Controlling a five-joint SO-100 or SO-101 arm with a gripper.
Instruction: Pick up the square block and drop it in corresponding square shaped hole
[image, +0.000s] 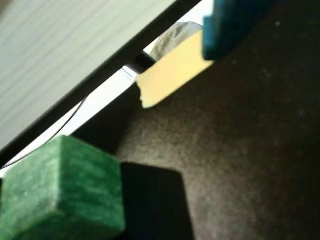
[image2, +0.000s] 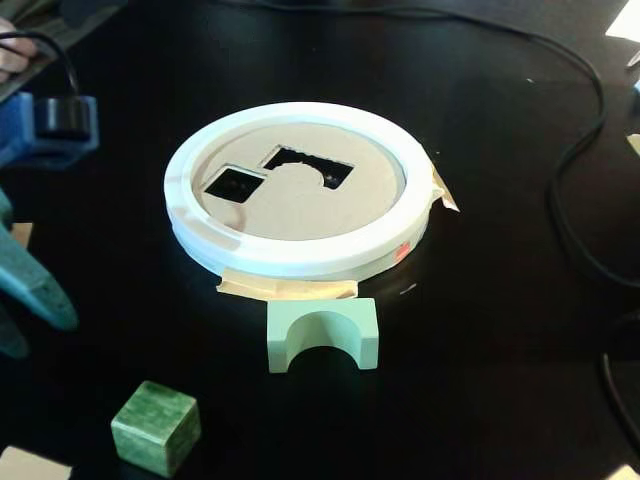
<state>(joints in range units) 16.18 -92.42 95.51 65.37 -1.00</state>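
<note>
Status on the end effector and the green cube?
End effector teal, far left in fixed view, state unclear. Green marbled cube on black table, ungrasped. Pale green arch block before white sorter ring.

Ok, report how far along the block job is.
Nothing looks done yet: the green block sits on the black table, apart from the white ring sorter, whose square hole is empty. In hand: the end effector is at the fixed view's left edge near the block, holding nothing visible; its state is unclear. Left: grasp, carry, drop.

Green cube block (image2: 155, 427) rests flat on black table, well apart from square hole (image2: 234, 184) in white-rimmed disc.
</note>
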